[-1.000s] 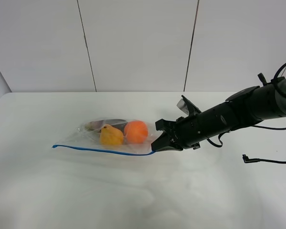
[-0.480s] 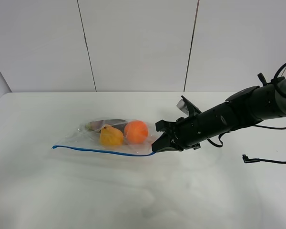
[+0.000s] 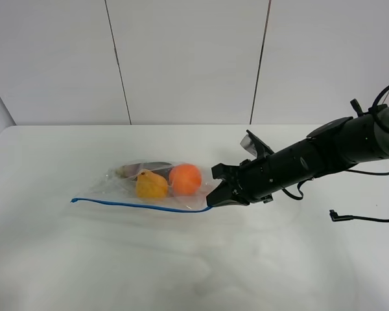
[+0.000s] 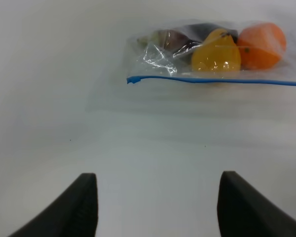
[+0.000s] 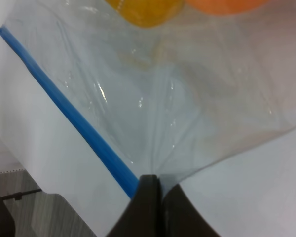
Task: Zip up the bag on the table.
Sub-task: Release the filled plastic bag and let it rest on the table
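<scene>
**Desk** point(image 3: 181, 278): white, matte, wide, with rounded corners.

**Bag** point(image 3: 133, 194): clear crinkly plastic, lying flat on the desk a little left of the middle. Its long side runs left to right.

**Blue strip** point(image 3: 139, 205): thin, along the bag's near long edge. Its left end lies free on the desk.

**Contents, seen through the plastic:** an orange point(image 3: 185, 179) on the right, a yellow fruit point(image 3: 151, 185) touching it on the left, and a dark item point(image 3: 146, 168) behind them.

**Right arm** point(image 3: 311, 159): black, reaching in low from the right.

**Right jaws:** closed tight, pinching the bag's right corner just where the strip ends. The plastic puckers into the pinch.

**Left jaws:** spread wide and holding nothing. Only the two dark fingertips point(image 4: 79, 210) show, over bare desk, well apart from the bag and facing its strip side.

**Cable** point(image 3: 366, 219): black, lying on the desk at far right.
</scene>
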Controlling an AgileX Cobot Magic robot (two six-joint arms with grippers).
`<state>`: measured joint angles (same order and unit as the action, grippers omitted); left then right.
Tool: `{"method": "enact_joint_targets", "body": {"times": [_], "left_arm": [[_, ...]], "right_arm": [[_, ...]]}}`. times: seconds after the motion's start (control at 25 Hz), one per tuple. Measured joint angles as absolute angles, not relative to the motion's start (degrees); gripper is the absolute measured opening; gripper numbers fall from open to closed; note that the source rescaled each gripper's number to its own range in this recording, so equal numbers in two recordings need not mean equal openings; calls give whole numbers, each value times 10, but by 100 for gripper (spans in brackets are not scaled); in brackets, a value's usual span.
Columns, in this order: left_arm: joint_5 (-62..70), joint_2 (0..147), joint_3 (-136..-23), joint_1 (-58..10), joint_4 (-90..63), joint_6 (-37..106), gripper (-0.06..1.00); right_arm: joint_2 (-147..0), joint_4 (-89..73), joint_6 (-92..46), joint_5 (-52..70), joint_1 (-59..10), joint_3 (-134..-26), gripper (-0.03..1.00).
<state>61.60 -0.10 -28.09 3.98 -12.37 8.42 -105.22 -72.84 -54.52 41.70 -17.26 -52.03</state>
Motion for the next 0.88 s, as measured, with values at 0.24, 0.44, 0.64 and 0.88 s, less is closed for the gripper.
{"method": "enact_joint_targets", "body": {"times": [0.24, 0.44, 0.64, 0.88], "left_arm": [[616, -1, -281, 40, -124, 84, 73], [616, -1, -281, 40, -124, 84, 73], [616, -1, -281, 40, -124, 84, 73], [616, -1, -281, 40, -124, 84, 73]], "right_arm": [[-1052, -727, -545, 417, -173, -520, 0], [-1052, -727, -545, 417, -173, -520, 0], [-1052, -727, -545, 417, -173, -520, 0], [-1052, -727, -545, 416, -173, -520, 0]]}}
